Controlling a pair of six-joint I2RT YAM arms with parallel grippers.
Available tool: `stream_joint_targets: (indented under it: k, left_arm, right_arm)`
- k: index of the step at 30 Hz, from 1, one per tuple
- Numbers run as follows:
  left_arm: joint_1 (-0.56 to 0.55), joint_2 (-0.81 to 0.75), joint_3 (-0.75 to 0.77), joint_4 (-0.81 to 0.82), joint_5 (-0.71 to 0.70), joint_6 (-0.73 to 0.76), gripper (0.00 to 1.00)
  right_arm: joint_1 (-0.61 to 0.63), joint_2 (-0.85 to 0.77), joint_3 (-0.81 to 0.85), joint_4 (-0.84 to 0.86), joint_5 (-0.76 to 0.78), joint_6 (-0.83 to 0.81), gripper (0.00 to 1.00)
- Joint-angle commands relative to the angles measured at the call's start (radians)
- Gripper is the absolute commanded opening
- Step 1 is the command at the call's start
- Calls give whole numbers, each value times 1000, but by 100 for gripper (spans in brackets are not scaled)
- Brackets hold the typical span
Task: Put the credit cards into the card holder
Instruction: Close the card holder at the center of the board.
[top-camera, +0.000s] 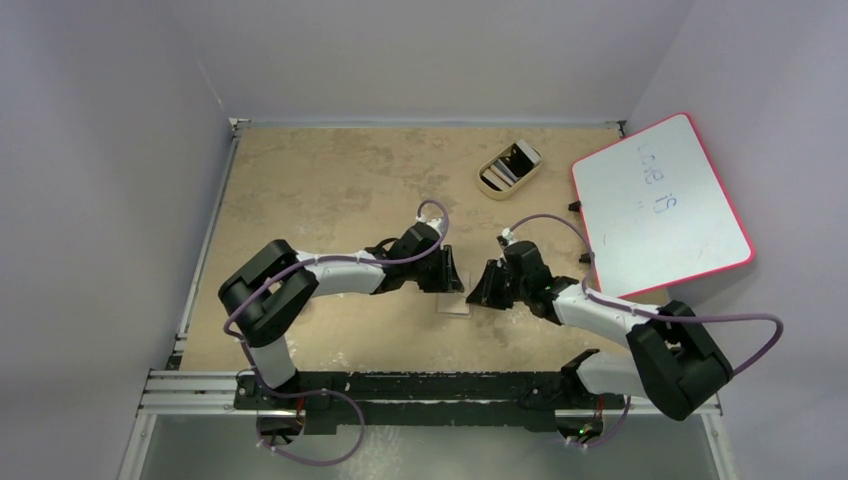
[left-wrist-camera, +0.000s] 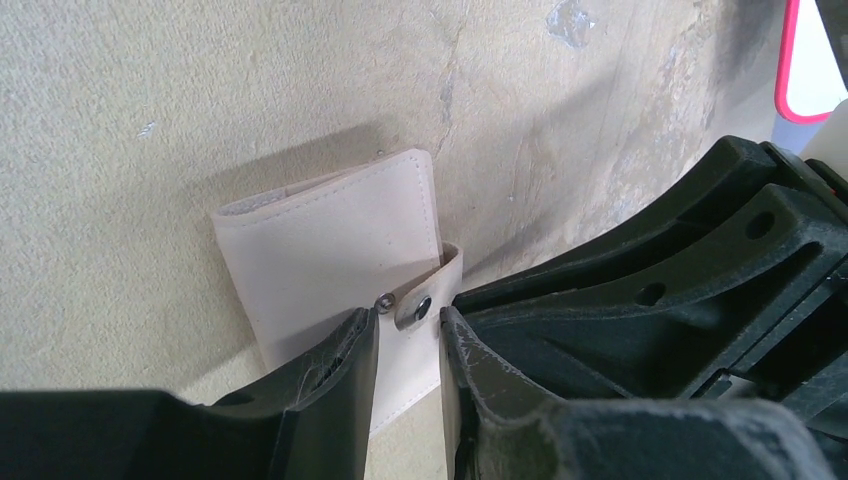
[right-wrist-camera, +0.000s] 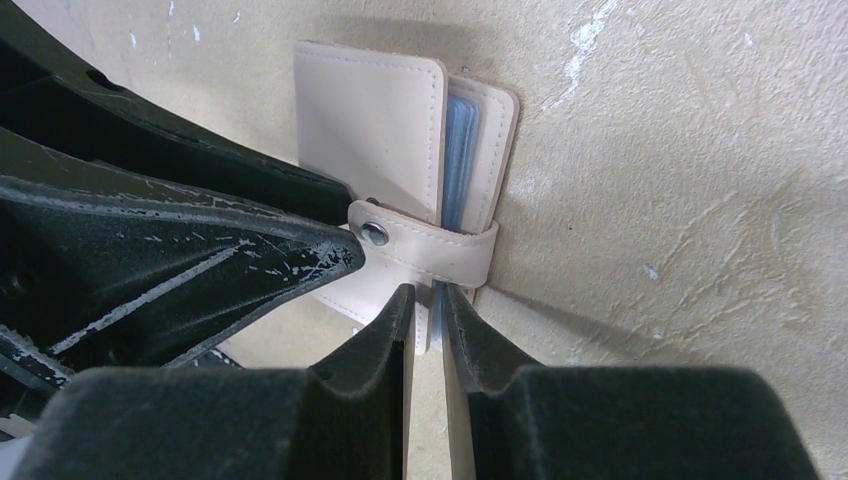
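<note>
The tan card holder (top-camera: 455, 303) lies folded at the table's middle, between both grippers. In the left wrist view the card holder (left-wrist-camera: 330, 240) shows one panel, and its snap tab (left-wrist-camera: 422, 300) sits between the fingertips of my left gripper (left-wrist-camera: 408, 320), which are part open. In the right wrist view my right gripper (right-wrist-camera: 428, 295) is shut on the lower edge of the card holder (right-wrist-camera: 370, 110). Pale blue credit cards (right-wrist-camera: 458, 150) show between its two panels. My left gripper (top-camera: 450, 272) and right gripper (top-camera: 482, 285) face each other.
A tan oval tray (top-camera: 508, 168) holding a white-edged slab sits at the back right. A red-rimmed whiteboard (top-camera: 660, 205) lies at the right edge. A side rail (top-camera: 205, 250) borders the table on the left.
</note>
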Motion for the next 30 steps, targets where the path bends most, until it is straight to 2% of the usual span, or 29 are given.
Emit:
stream_joint_targets:
  k: [1, 30]
  left_arm:
    - [-7, 9, 34, 25, 0, 14, 28]
    - [-9, 35, 64, 47, -2, 20, 23]
  right_arm:
    - [-3, 14, -3, 37, -23, 7, 17]
    - [-3, 34, 7, 28, -18, -8, 17]
